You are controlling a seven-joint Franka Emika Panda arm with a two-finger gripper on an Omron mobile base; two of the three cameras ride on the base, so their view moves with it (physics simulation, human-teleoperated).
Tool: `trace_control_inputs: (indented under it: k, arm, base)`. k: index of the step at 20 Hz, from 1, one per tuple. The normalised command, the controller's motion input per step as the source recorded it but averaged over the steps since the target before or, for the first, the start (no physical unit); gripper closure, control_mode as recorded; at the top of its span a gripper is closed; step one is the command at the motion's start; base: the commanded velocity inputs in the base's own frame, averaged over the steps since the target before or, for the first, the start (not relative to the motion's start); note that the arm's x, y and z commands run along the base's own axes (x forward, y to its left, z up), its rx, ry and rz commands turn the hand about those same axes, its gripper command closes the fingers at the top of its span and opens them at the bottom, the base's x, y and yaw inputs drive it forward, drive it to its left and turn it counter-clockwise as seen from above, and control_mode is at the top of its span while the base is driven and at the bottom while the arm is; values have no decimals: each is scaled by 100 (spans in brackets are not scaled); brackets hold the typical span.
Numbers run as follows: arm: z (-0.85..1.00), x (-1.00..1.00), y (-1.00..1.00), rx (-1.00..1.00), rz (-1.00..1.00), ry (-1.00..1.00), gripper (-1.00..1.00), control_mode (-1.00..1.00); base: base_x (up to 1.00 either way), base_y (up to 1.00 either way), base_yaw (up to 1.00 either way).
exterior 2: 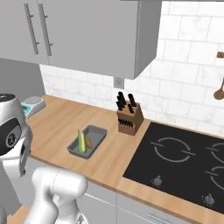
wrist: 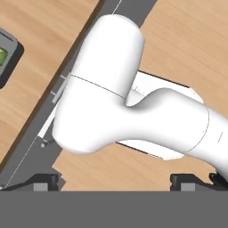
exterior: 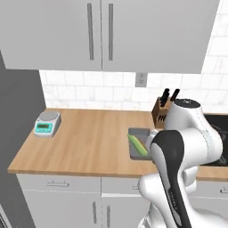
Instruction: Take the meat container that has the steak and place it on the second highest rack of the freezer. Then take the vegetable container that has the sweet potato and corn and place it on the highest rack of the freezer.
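The vegetable container (exterior: 136,132) (exterior 2: 99,130) is a shallow grey tray near the counter's front edge, just left of the knife block. In it lie the light-green corn (exterior: 138,145) (exterior 2: 81,141) and the small orange sweet potato (exterior 2: 89,142). A corner of this tray (wrist: 8,60) shows at the hand view's upper left. My gripper (wrist: 116,181) is open and holds nothing. It faces down past my own arm toward the counter's front edge and the floor. The meat container with the steak and the freezer's racks are out of view.
A teal kitchen scale (exterior: 47,123) (exterior 2: 33,104) sits at the counter's left end beside a tall dark grey unit (exterior: 18,133). A knife block (exterior: 161,112) (exterior 2: 129,116) stands by the wall, a black cooktop (exterior 2: 179,162) to its right. Grey wall cabinets (exterior: 102,31) hang overhead.
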Motion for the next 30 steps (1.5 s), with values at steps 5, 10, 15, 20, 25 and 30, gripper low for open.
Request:
trace_control_inputs:
  k: [5,10,15,20,25,30]
  arm:
    - [-9,34,5,1,-10,0,-100,-100]
    - [-25,100,30,0,-38,0,-100,-100]
    - [-29,79,65,0,-34,1,-100,-100]
    - [-59,20,38,-1,-43,7,-100,-100]
    - [-51,45,0,-4,-38,15,-100,-100]
    - [-20,62,-5,-6,-20,0,-100,-100]
  base:
    - [0,0,0]
    - [0,0,0]
    - [0,0,0]
    - [0,0,0]
    - [0,0,0]
    - [0,0,0]
